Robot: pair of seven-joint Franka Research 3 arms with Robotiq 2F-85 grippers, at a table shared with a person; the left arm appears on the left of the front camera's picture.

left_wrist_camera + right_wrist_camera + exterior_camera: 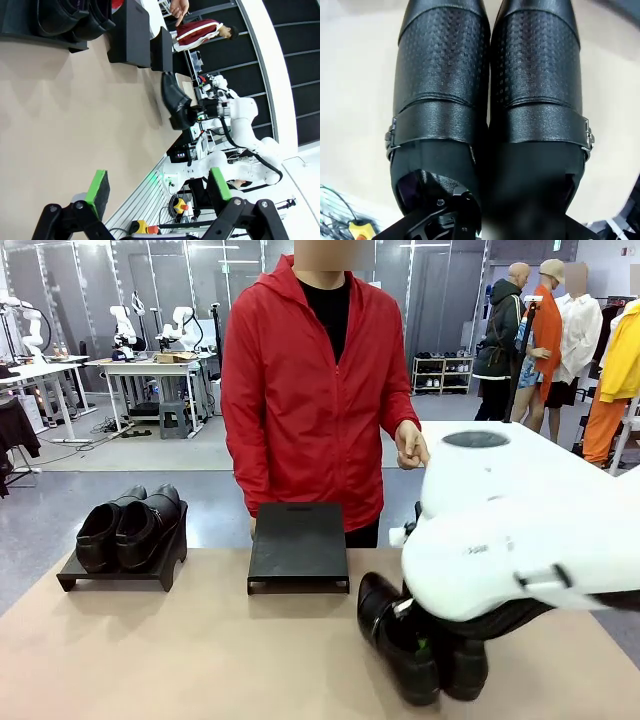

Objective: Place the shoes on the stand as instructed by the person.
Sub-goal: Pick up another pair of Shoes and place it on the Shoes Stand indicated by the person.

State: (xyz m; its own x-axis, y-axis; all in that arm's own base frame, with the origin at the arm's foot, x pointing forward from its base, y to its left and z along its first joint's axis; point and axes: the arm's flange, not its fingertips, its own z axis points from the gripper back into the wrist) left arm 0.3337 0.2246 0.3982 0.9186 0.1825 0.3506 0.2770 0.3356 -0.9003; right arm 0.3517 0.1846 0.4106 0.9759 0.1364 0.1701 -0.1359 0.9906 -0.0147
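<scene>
Taking the loose pair of shoes (pixel 385 620) to the empty stand (pixel 298 545)

The right claw (pixel 470 220) looks clamped on this pair: a finger reaches down into a heel opening, and the adjoining inner walls seem pinched between the fingers. It should lift level so neither shoe slips, then set both soles flat on the stand, which lies straight ahead of this claw, on the right side of the table. The left claw (pixel 159 184) hangs spread and holds nothing above the table (pixel 60 125).

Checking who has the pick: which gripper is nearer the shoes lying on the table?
Right. The right gripper is closed on the shoes at their openings. The left gripper hangs open well away, with bare table between it and them.
</scene>
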